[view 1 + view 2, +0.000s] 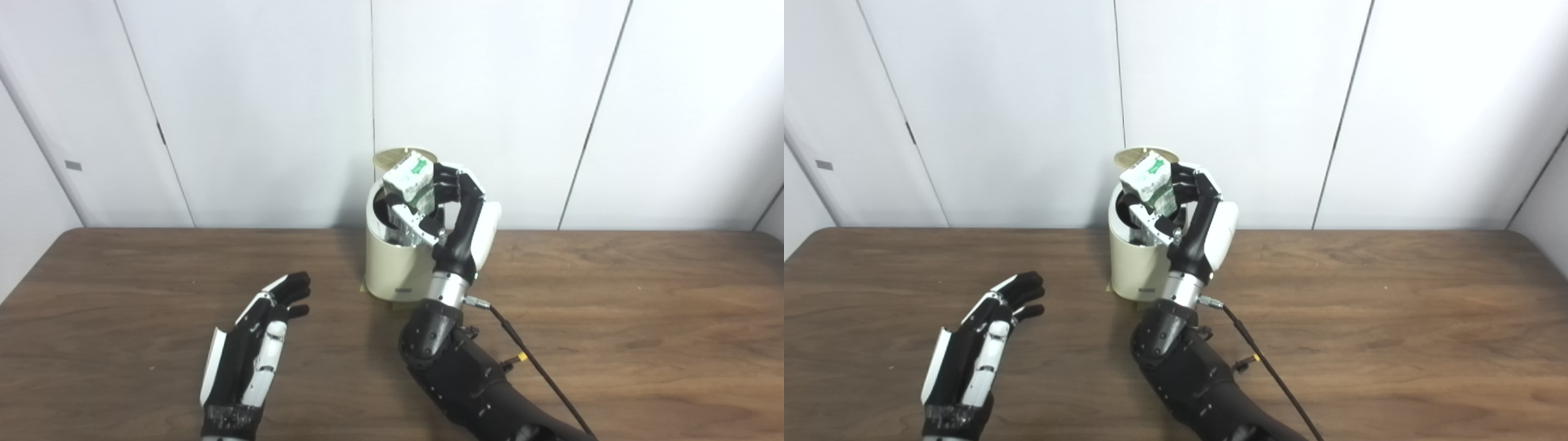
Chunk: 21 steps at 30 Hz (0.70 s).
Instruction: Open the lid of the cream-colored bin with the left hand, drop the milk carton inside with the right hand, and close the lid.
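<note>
Holding the Milk Carton Over the Open Bin

Holding the milk carton [411, 177] is the right hand [456, 208], a little above the middle of the picture. Its fingers [446, 180] are wrapped around the carton and grip it. The carton is white with green marks, and it is tilted. It sits right over the mouth of the cream-colored bin [392, 260], with its lower end near the rim. I cannot tell if it touches the rim.

The bin stands on the brown tabletop [643, 318], at the far edge by the white wall [257, 110]. Its lid [392, 158] is up and stands behind the carton, so the bin is open. The inside of the bin looks dark.

The right arm [465, 373] comes up from the bottom of the picture and reaches to the bin. A thin black cable [539, 370] runs from the wrist down to the lower right.

The left hand [257, 349] is in the lower left part of the picture, well apart from the bin. It holds nothing. Its fingers [293, 291] are spread a little and point up toward the bin. The hand is just above the tabletop, and I cannot tell if it rests on it.
</note>
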Available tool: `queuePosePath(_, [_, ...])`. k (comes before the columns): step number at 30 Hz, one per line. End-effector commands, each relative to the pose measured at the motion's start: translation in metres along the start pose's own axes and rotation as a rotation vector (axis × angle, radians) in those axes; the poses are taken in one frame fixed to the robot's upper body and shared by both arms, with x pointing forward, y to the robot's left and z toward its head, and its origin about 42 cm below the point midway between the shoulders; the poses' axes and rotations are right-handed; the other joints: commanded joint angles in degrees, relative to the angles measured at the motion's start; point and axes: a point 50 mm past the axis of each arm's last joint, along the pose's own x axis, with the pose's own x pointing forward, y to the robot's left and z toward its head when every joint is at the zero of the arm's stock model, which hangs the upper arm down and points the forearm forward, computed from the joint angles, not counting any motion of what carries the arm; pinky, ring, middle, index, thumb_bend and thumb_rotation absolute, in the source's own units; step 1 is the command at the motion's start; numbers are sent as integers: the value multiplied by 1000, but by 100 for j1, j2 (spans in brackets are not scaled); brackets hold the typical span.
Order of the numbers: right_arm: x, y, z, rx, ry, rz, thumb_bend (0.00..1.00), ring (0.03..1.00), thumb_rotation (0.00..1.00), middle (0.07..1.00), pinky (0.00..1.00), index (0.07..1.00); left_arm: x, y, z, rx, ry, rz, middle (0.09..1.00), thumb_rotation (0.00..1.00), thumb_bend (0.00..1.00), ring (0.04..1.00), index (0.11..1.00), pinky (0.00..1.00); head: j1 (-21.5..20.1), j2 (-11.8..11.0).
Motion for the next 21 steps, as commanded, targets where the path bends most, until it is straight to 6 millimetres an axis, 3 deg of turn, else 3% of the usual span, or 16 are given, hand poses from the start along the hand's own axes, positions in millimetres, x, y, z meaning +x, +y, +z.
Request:
queuePosePath(1, [17,23,37,88,-101,1,508,440,0,492,400,508,-60,0,-7,-25,109,57,822,768,220,816,797,757,5,8])
queuePosePath(21, [21,22,43,120,-110,-12,507,431,0,490,374,519,-63,-3,-5,-36,108,68,820,759,204,812,793,751,17,-21])
